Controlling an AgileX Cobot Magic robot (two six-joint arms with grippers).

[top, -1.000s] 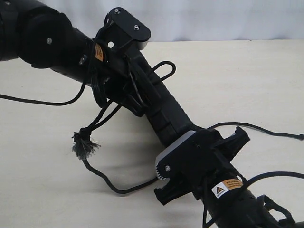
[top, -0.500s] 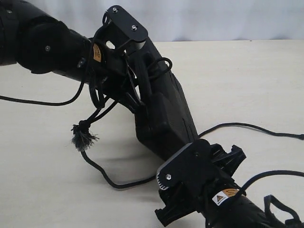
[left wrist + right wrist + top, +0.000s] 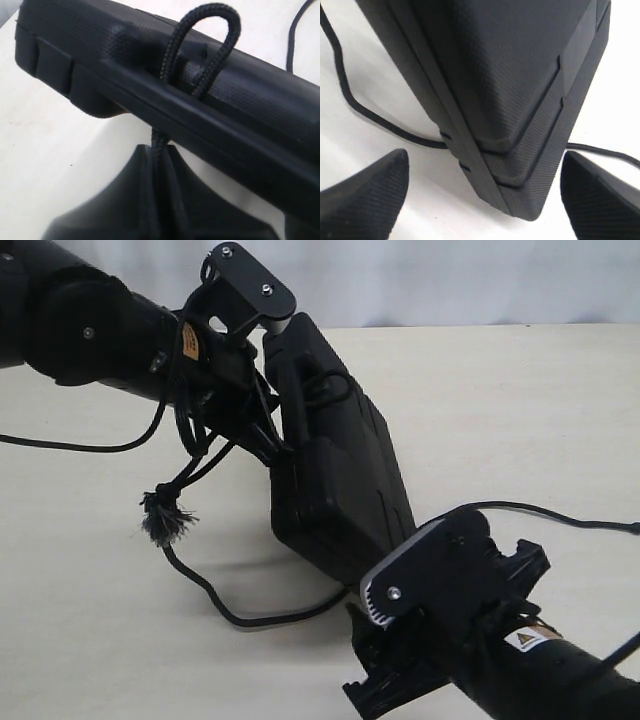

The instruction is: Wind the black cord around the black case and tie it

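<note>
The black case [image 3: 340, 475] stands tilted on its lower corner on the table. The black cord [image 3: 215, 595] trails from its frayed tuft [image 3: 162, 522] under the case and out to the right. In the left wrist view a cord loop [image 3: 202, 47] passes through the case's handle slot, over the case [image 3: 95, 45]. My left gripper [image 3: 262, 438] [image 3: 159, 152] is shut on the cord beside the case's upper end. My right gripper [image 3: 420, 640] [image 3: 485, 197] is open, and the case's lower corner [image 3: 520, 165] sits between its fingers [image 3: 365, 195] without touching them.
The cord's far stretch [image 3: 540, 508] runs to the table's right edge. The robot's own smooth cables [image 3: 70, 448] hang from the left arm across the pale table [image 3: 90, 620]. A pale wall lies behind the table's far edge [image 3: 480, 326].
The case has turned from edge-on to show its broad face. My left gripper has moved up and left with the cord. The right gripper has shifted right.
</note>
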